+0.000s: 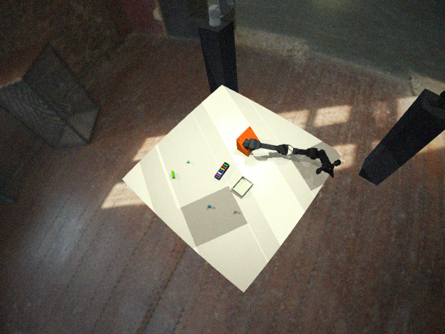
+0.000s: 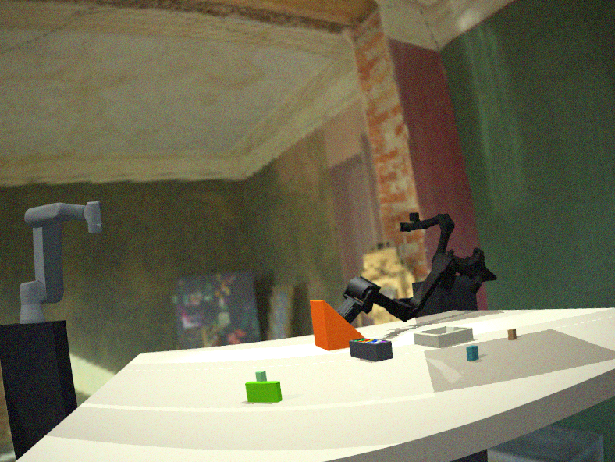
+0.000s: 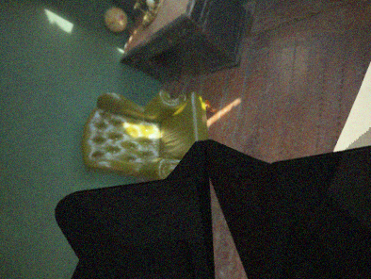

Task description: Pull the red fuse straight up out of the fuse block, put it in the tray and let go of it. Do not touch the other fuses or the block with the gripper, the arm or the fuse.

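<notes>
The fuse block [image 1: 217, 178] [image 2: 367, 351] is a dark box on the table with a row of coloured fuses. The red fuse [image 1: 223, 167] sits in it, beside the green fuse at one end; in the exterior view it is too small to tell apart. The pale, grey-walled tray [image 1: 236, 193] [image 2: 435, 341] stands near the block. My gripper [image 1: 332, 175] [image 2: 494, 277] [image 3: 203, 147] is shut with its tips together and nothing between them. It is raised, far from block and tray, near the table's right corner in the top view.
My arm's base is on an orange wedge [image 1: 248, 131] [image 2: 328, 328]. A bright green block [image 1: 173, 174] [image 2: 263, 392], a small green cube [image 1: 188, 161] [image 2: 261, 376], a teal cube [image 1: 209, 206] [image 2: 472, 353] and a brown cube [image 1: 234, 211] [image 2: 512, 334] stand on the table. Dark pedestals stand beyond its edges.
</notes>
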`<state>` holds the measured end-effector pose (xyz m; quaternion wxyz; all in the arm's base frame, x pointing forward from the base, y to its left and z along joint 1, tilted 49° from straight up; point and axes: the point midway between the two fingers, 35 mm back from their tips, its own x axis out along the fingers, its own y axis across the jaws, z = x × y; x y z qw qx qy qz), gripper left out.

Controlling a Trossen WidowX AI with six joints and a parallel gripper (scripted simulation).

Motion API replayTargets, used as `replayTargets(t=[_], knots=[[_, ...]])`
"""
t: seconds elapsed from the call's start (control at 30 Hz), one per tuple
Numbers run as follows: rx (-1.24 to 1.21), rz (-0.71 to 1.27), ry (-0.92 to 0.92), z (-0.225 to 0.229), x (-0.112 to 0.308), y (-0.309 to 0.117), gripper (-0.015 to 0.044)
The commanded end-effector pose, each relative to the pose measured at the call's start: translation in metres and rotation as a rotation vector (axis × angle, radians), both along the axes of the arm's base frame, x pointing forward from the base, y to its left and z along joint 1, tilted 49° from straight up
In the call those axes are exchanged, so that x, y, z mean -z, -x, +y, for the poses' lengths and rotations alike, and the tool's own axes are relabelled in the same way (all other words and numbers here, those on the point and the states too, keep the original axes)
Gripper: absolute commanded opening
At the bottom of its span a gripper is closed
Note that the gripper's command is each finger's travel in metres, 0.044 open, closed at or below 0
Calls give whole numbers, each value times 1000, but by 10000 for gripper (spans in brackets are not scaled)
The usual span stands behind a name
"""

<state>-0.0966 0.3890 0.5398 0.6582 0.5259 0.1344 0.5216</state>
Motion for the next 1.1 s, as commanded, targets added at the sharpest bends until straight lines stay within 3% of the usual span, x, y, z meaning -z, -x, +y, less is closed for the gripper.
replayTargets(t=[0.0,0.07,0.3,0.43,0.67,0.97,1.07], knots=[[-1,2,-4,-1,-1,0,26],[-5,20,-34,-9,-9,-4,74],[-43,178,-314,-86,-72,-44,74],[-102,233,-380,-92,-77,-45,74],[-140,409,-700,-195,-122,-102,74],[-181,618,-1067,-313,-133,-176,74],[-215,659,-1161,-330,-130,-185,74]])
